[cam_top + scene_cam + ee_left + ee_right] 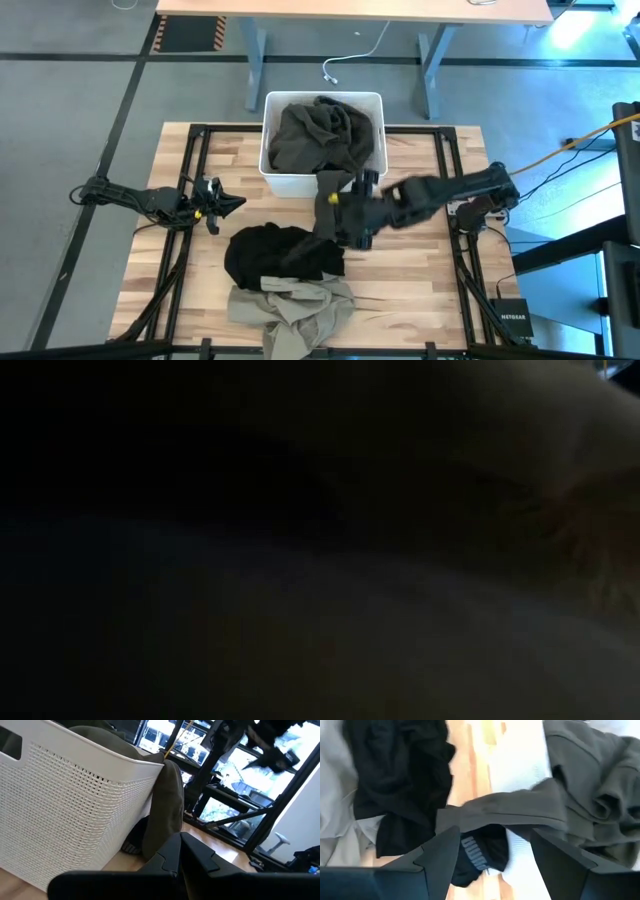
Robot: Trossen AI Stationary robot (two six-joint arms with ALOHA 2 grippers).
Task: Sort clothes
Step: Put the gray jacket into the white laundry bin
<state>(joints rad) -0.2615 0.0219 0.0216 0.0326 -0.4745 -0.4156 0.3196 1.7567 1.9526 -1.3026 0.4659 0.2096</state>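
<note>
A dark olive garment (320, 135) fills the white bin (270, 140); one sleeve (510, 810) hangs over the bin's near wall. A black garment (275, 255) lies on the table's middle, partly on a khaki-beige garment (295, 305) near the front edge. My right gripper (340, 215) is open just in front of the bin, above the black garment's right edge (480, 855), with the olive sleeve just beyond its fingertips. My left gripper (232, 202) is shut and empty at the table's left. The pink checked shirt is out of view.
The bin stands at the table's far middle, with a desk on the floor behind it. The low view is dark, covered by cloth close to its lens. Bare wood shows at the table's left and right sides. The left wrist view shows the bin's wall (65, 805) close by.
</note>
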